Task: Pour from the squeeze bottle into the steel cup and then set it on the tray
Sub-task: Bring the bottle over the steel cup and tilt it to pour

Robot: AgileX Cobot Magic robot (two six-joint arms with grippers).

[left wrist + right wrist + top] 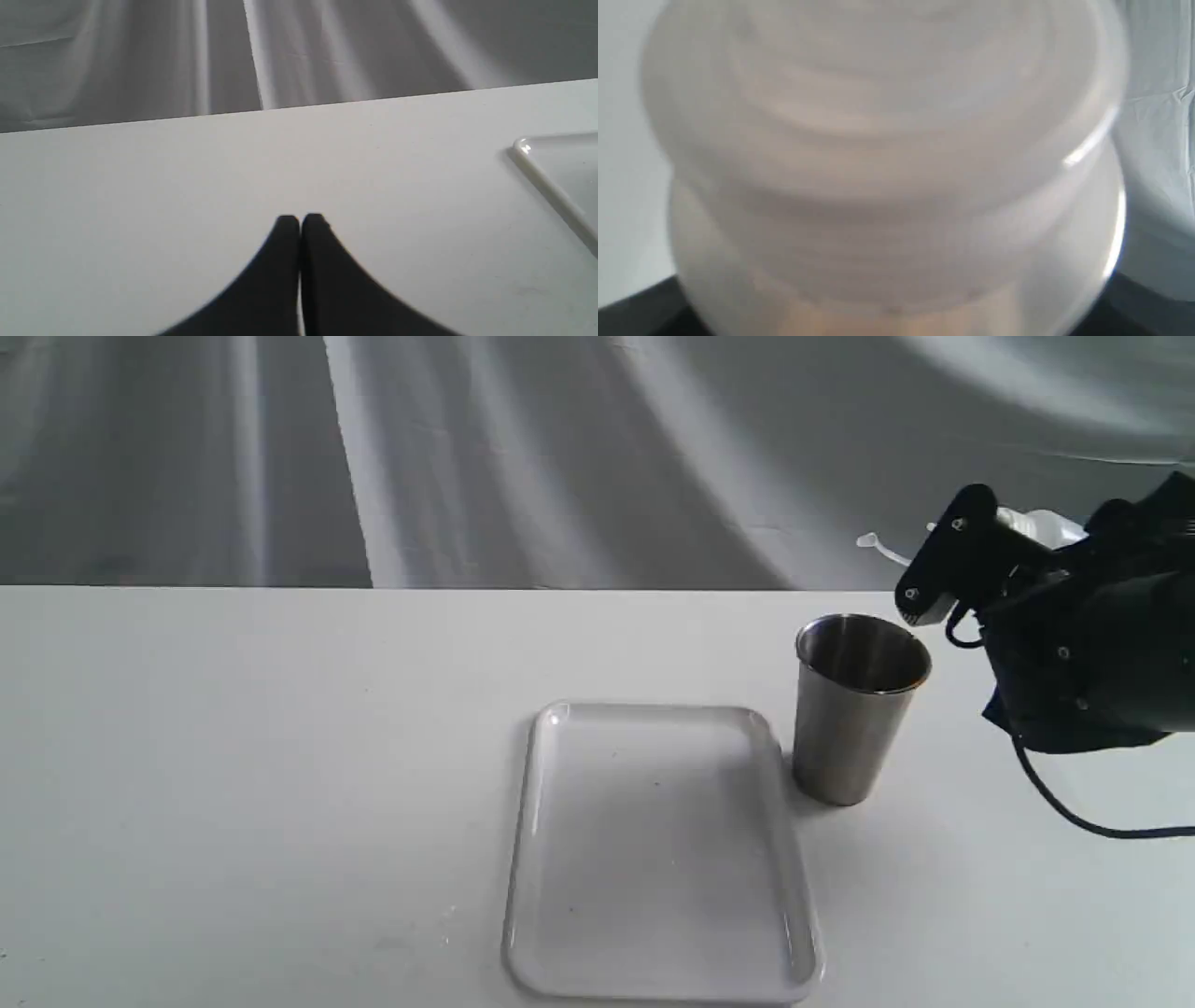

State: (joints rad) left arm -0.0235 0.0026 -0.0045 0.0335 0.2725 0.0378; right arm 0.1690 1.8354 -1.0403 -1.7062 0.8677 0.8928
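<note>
A: Materials and shapes first?

B: Squeeze bottle (887,163): translucent white plastic with a ribbed, stepped shoulder. Blurred at close range in the right wrist view, with a faint amber tint at the lower edge. Thin curling cap strap (878,549) sticking out sideways. Steel cup (859,709): brushed stainless, tapered to the base, rolled rim, no handle, upright. Tray (523,840): flat glossy white plastic, rectangular, with rounded corners and a low raised rim.

A: Bottle against the right end effector?

B: Clenched in the right end effector (924,593), black fingers on either side of the body. Held in the air, tipped over toward horizontal, cap end pointing to the left of the exterior view. Mostly hidden behind the near finger. Seen above the right side of the cup's rim, not touching it; depth between them hard to judge. Nozzle tip hidden, so no telling about flow.

A: Cup and tray?

B: Cup on the desk (280,756), just beside the tray's right edge near the far corner, outside the rim.

A: Left end effector?

B: Left end effector (300,224): fingers pressed together, gripping nothing, over bare desk, apart from the tray's corner.

A: Surroundings, obstructions?

B: Matte white desk. Grey draped backdrop cloth (560,457) behind. Black cable (1074,812) looping down from the right arm, to the right of the cup. Cup standing between the held bottle and the tray.
</note>
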